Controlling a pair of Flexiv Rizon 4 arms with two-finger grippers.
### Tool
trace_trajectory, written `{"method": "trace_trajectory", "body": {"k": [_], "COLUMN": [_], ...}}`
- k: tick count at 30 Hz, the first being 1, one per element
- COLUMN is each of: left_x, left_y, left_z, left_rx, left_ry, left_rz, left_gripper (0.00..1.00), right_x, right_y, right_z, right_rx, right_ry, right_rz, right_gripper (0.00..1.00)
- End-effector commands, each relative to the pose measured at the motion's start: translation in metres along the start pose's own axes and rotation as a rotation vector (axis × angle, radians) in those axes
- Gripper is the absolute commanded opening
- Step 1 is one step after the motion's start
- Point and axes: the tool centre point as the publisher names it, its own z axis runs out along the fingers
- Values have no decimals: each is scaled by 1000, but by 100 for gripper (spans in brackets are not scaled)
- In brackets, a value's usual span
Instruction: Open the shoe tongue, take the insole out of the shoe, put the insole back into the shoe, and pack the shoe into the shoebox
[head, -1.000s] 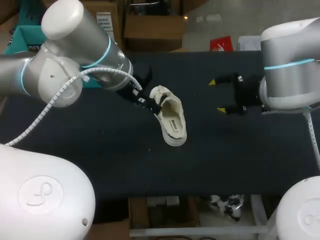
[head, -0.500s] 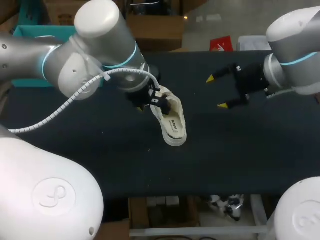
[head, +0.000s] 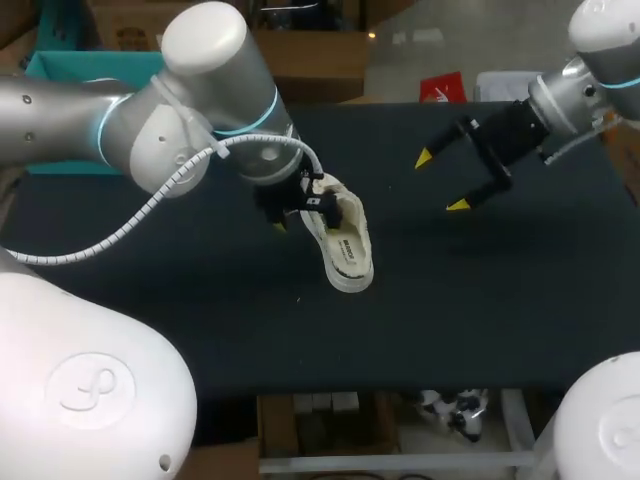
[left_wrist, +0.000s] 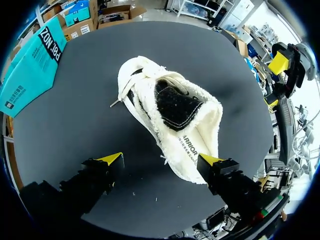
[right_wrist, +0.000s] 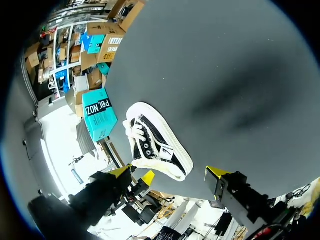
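A white low shoe lies on the black table, its opening up and a cream insole showing inside. My left gripper hangs over the lace end of the shoe, open. In the left wrist view the shoe lies ahead of this gripper and partly between its spread fingers, its side close to one fingertip. My right gripper is open in the air right of the shoe, holding nothing. In its own view the right gripper looks onto the shoe from a distance.
A teal shoebox sits at the table's far left corner, partly hidden behind my left arm, and appears as the teal box and the same box in the wrist views. The black table lies bare around the shoe.
My left arm has lowered its gripper over the shoe's lace end. My right gripper has turned nearly in place; both stay open.
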Motion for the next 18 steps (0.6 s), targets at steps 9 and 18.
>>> {"method": "trace_trajectory", "body": {"k": [9,18], "left_x": [3,-3], "left_y": [-16,-30], "left_z": [17,30], "left_rx": [20,20], "left_ry": [-29,-38], "left_rz": [-64,-137], "left_gripper": [100,94], "right_x": [2,0], "right_y": [-5,-18], "right_z": [-2,-4], "right_rx": [351,196], "right_ry": [-4,6], "right_rz": [-5,-24], "right_gripper": [100,100]}}
